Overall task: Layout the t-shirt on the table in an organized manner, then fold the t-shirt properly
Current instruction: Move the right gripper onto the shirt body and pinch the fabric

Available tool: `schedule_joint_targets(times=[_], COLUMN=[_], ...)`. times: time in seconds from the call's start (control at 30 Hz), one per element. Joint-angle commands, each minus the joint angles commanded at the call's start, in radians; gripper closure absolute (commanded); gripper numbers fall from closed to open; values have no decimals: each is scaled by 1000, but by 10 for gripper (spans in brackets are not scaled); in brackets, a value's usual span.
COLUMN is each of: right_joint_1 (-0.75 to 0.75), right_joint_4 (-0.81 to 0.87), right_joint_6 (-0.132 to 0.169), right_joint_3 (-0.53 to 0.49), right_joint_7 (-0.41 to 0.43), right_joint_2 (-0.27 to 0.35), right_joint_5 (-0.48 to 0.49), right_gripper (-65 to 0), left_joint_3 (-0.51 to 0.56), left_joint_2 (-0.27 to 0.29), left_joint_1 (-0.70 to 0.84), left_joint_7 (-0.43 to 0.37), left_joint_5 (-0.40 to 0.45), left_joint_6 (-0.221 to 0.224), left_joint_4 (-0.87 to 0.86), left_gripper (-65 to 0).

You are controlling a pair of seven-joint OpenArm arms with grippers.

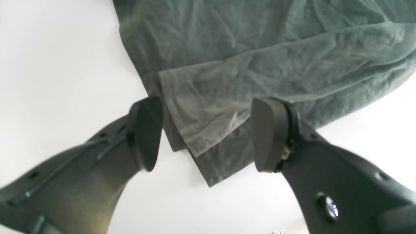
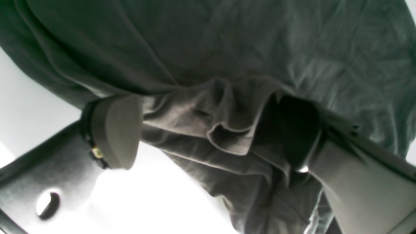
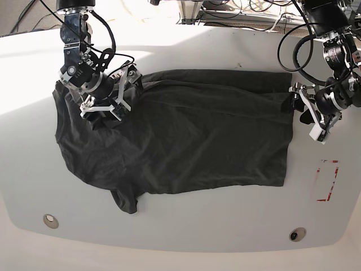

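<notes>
Now we spread the shirt [image 3: 180,135] on the worktop [image 3: 186,237]: both pincers gape, left pincer [image 1: 204,133] at the hem corner, right pincer [image 2: 208,130] around bunched cloth; nip only edges, tug outward evenly.

Charcoal t-shirt [image 3: 186,135] lies spread, seemingly wrinkled, on white table [image 3: 186,237].

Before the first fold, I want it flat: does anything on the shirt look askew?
Yes. The t-shirt is bunched into ridges at the right gripper, and the corner by the left gripper is doubled over. Elsewhere it lies fairly flat on the table.
</notes>
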Motion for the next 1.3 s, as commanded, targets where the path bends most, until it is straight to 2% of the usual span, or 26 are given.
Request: schedule_joint_targets(times=[0.17,0.43,0.53,0.7,0.8,1.03,1.3], right_joint_1=[3,6,8,34,38,95,224], right_joint_4=[-72,-94,-92,-95,-97,-91,-98], right_joint_6=[0,0,0,0,0,0,0], right_joint_3=[21,68,68,68,64,60,28], right_joint_7=[71,110,120,118,118,103,37], right_joint_2=[28,31,32,34,34,32,28], right_joint_5=[0,0,0,0,0,-6,-6], right_gripper=[-621,-599,-490,-165,-8,-22,-27], left_joint_3=[0,0,0,0,0,0,0], left_joint_2=[0,0,0,0,0,0,0], left_joint_1=[3,5,5,5,5,5,5], left_joint_7=[0,0,0,0,0,0,0], left_joint_5=[0,0,0,0,0,0,0], left_joint_6=[0,0,0,0,0,0,0], left_joint_4=[0,0,0,0,0,0,0], left_gripper=[-397,-397,-397,-397,-397,-397,-397])
